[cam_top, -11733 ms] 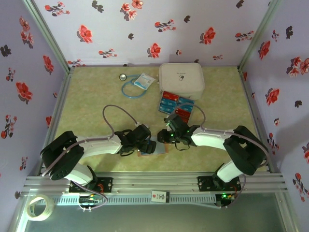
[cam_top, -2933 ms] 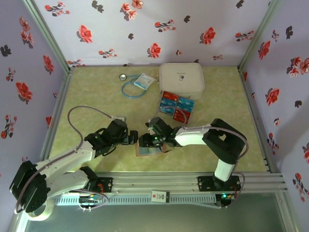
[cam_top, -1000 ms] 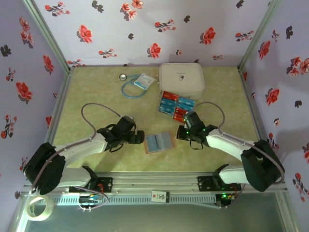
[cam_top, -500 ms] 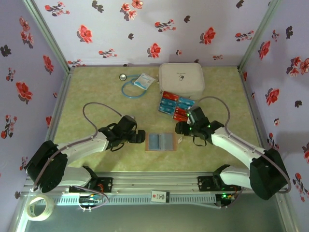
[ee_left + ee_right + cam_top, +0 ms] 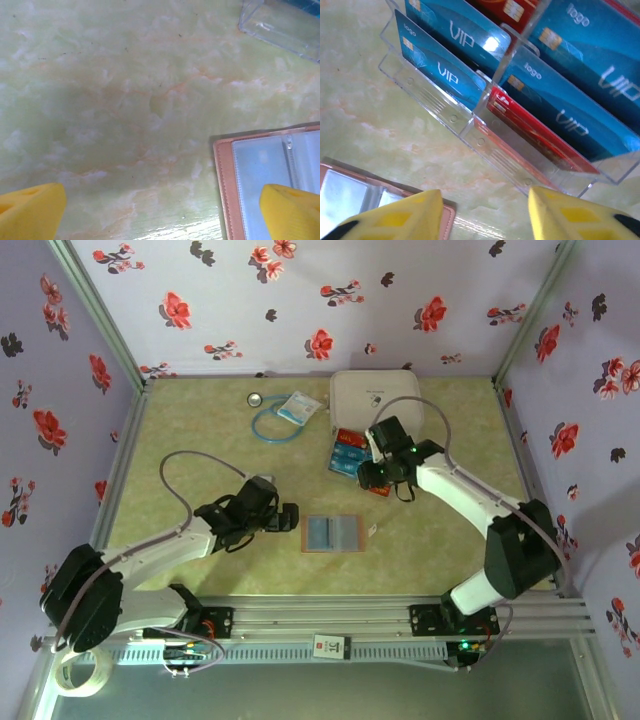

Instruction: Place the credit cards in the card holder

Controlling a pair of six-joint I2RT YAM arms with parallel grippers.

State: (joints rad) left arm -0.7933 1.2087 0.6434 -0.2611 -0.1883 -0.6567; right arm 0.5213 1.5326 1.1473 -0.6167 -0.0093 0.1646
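- Progress (my judgement): early. The credit cards [image 5: 445,75], red and blue, stand in a clear rack [image 5: 470,125] directly ahead of my right end effector [image 5: 482,212]. None is lifted out.
- Right end effector: jaws partly apart, nothing between them, tips just short of the rack's front lip.
- The card holder [image 5: 330,533] lies open and flat on the worktop [image 5: 100,100], just behind my right fingertips and off to one side. Its edge is also beside one fingertip of my left end effector [image 5: 160,212].
- Left end effector: jaws wide, empty, above bare worktop.
- Sleeves: I cannot tell whether any is already filled.
- Left to do: pick each card, carry it back, slide it into a sleeve.
- Surroundings: a white zip case [image 5: 375,405] lies just beyond the rack. A blue cord [image 5: 268,422] and a small packet [image 5: 298,407] lie well beyond my left end effector.
- Obstruction: the rack's lip and dividers crowd the cards.
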